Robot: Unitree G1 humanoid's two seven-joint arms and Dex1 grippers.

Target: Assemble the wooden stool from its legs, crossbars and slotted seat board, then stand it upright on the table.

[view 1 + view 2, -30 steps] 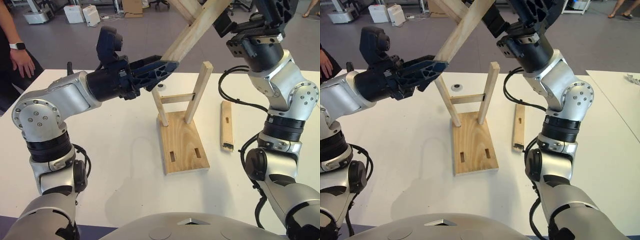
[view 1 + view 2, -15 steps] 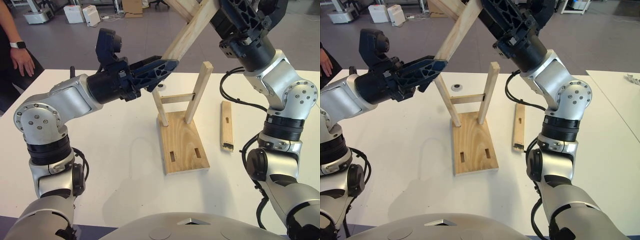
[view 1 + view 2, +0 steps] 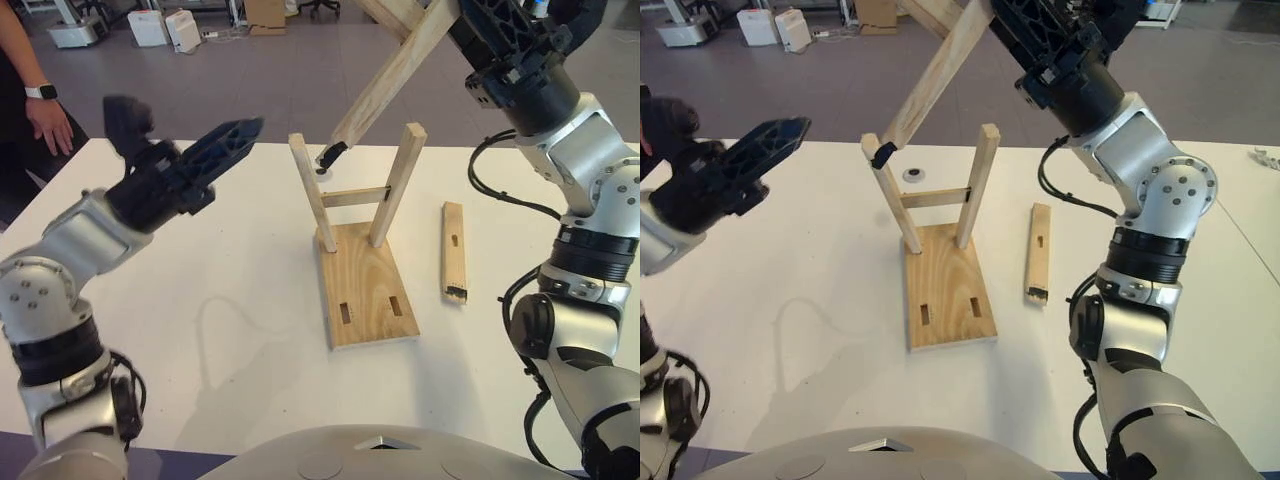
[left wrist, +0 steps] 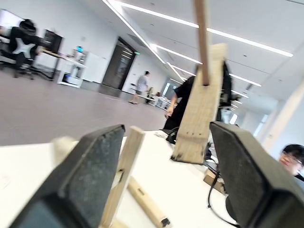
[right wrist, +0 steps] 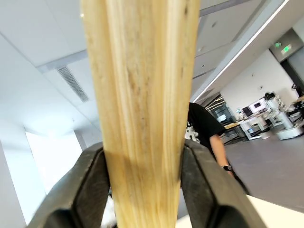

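Observation:
The slotted seat board point(image 3: 368, 290) lies flat on the white table point(image 3: 200, 300). Two legs point(image 3: 312, 195) point(image 3: 397, 185) stand in its far slots, joined by a crossbar point(image 3: 353, 196). A loose leg point(image 3: 454, 250) lies to the right of the board. My right gripper point(image 3: 462, 15) is shut on another leg point(image 3: 385, 85) held slanted in the air; its black-capped lower end point(image 3: 330, 154) hangs just above the standing left leg. A second piece crosses it at the top. My left gripper point(image 3: 232, 135) is open and holds nothing, left of the standing legs and above the table.
A small round object point(image 3: 914, 175) lies on the table behind the standing legs. Two vacant slots point(image 3: 370, 309) show in the near half of the board. Bare tabletop lies left of and in front of the board.
My left gripper has let go of the slanted leg's lower end and drawn back to the left. The right gripper has closed on that leg, shifted slightly right.

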